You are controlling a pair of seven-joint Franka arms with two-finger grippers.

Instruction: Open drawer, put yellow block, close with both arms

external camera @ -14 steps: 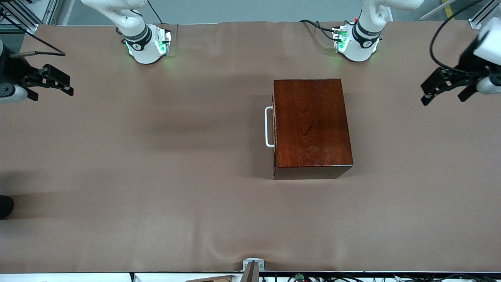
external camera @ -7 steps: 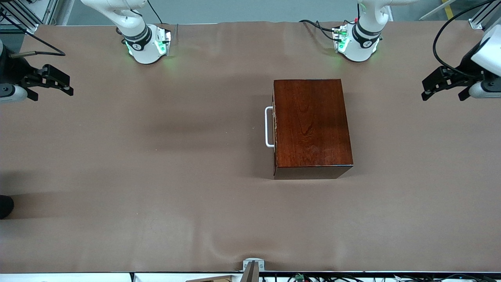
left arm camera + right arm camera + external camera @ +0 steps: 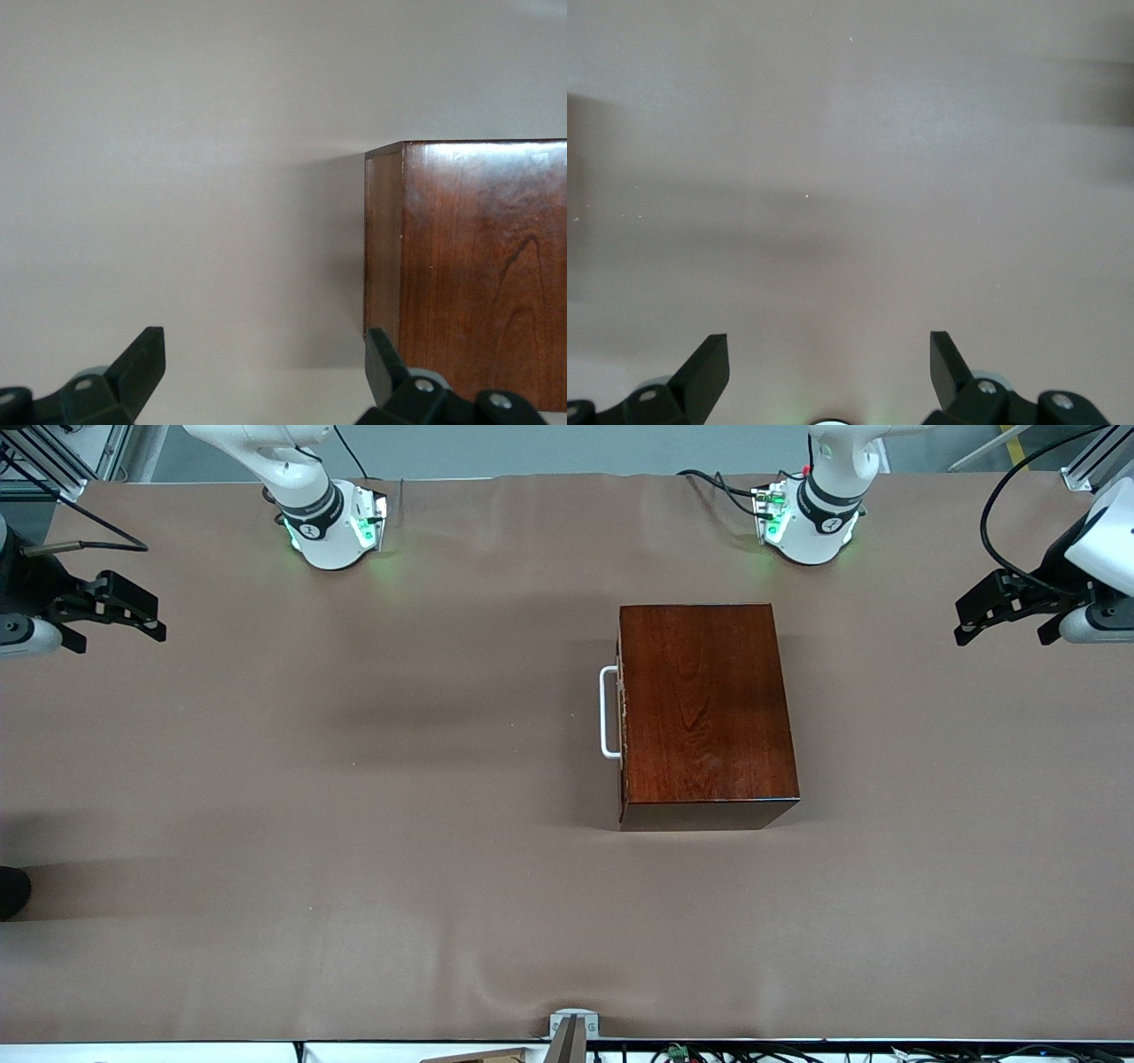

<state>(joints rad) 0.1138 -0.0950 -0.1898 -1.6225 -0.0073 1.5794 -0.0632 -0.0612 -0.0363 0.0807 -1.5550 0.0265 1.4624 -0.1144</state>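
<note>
While the left end effector [image 3: 1010, 615] has drifted slightly outward, open and empty, the right end effector [image 3: 111, 615] waits open; the drawer [image 3: 620, 713] sits shut, mid-surface, yellow block unseen.

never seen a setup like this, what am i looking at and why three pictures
Two white robot arms are bolted along one edge of a table with a brown cover. The wide picture comes from a high camera facing them. The other two come from cameras on each arm's wrist, looking past its black two-finger gripper.

A dark wooden box stands on the table nearer the left arm's base. Its drawer is shut, and its white handle faces the right arm's end.

The left gripper hangs open over its end of the table; its wrist view shows the box. The right gripper hangs open over its own end, seeing only cover. Neither holds anything. No yellow block shows.
</note>
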